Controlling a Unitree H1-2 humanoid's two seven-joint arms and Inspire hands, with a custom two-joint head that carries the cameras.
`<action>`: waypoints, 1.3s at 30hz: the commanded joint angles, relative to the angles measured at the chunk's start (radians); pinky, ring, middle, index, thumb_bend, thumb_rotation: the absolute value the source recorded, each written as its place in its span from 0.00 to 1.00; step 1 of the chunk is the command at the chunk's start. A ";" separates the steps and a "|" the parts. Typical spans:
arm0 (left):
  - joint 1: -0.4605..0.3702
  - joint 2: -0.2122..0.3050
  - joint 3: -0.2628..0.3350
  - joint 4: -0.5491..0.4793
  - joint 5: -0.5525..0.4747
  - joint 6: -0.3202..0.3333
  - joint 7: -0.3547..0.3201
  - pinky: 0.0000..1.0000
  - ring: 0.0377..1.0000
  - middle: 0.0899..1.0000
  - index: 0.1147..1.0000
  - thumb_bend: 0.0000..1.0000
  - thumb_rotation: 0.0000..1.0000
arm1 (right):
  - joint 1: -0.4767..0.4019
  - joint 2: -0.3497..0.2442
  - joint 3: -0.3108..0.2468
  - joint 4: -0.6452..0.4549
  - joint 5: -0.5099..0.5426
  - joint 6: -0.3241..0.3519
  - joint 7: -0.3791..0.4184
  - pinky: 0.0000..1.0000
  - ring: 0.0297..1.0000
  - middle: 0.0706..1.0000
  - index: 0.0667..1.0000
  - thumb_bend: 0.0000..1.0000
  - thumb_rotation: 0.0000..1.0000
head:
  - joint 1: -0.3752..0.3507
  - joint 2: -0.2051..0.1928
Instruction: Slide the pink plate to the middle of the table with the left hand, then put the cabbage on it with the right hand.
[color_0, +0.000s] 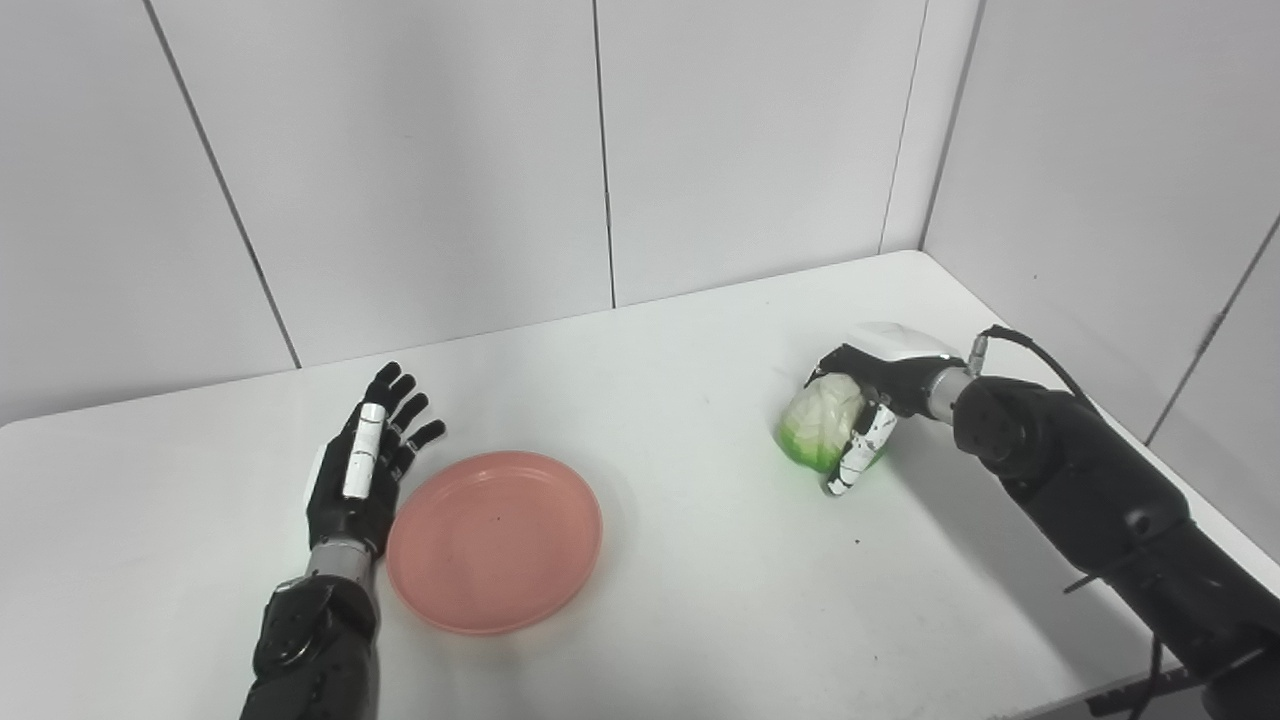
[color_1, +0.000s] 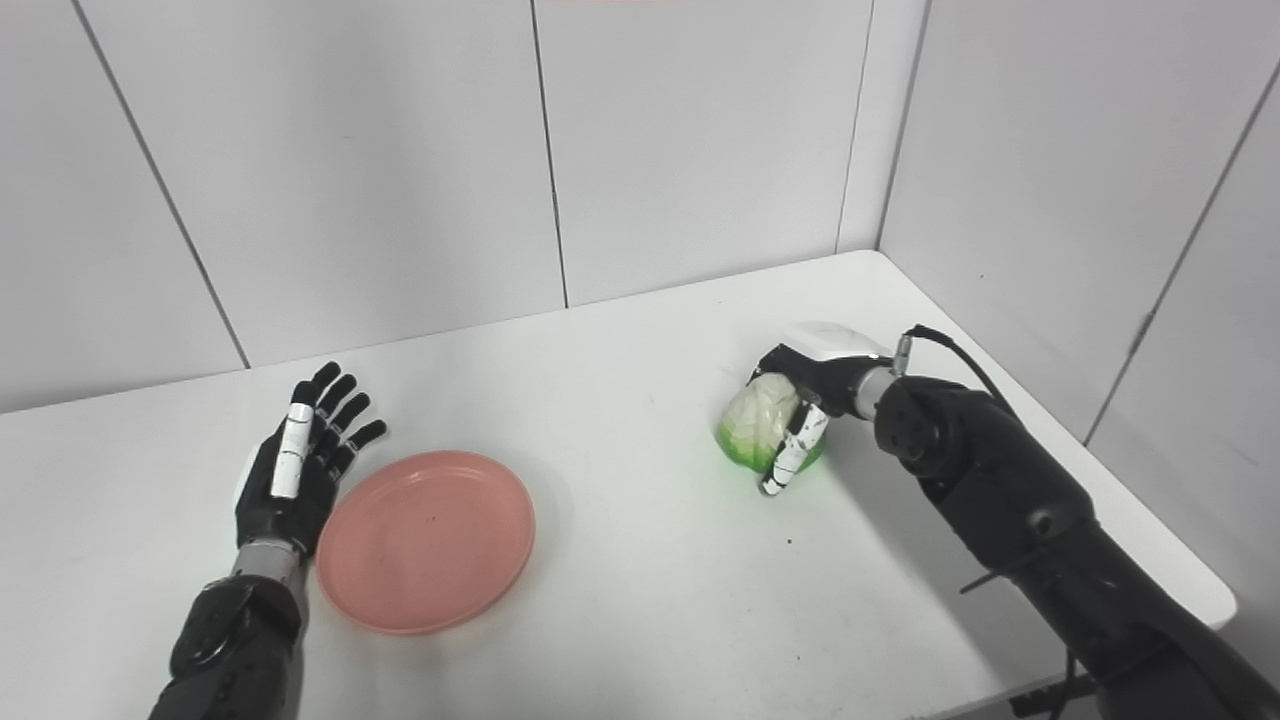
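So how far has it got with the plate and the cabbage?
The pink plate lies empty, left of the table's middle, so the slide may be unfinished. The left hand is open beside the plate's left edge; contact is unclear. The right hand is wrapped around the cabbage at the right; whether it is lifted is unclear. Left: carry the cabbage over and set it on the plate.
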 joint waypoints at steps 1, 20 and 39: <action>0.100 0.004 0.005 0.065 0.000 0.028 -0.005 0.77 0.90 0.90 0.85 0.82 0.69 | 0.001 -0.013 0.005 0.008 0.011 -0.044 0.007 0.27 0.33 0.42 0.48 0.53 0.01 | 0.001 0.000; 0.101 -0.004 -0.006 0.061 0.020 0.025 0.021 0.73 0.87 0.89 0.85 0.81 0.71 | -0.090 -0.001 -0.087 -0.253 0.199 0.056 0.151 0.26 0.31 0.42 0.47 0.53 0.00 | 0.044 0.007; 0.102 -0.046 -0.034 0.072 0.063 -0.008 0.087 0.69 0.84 0.86 0.85 0.84 0.74 | -0.230 0.126 -0.058 -0.256 0.307 0.023 0.181 0.28 0.31 0.40 0.49 0.52 0.00 | 0.280 0.002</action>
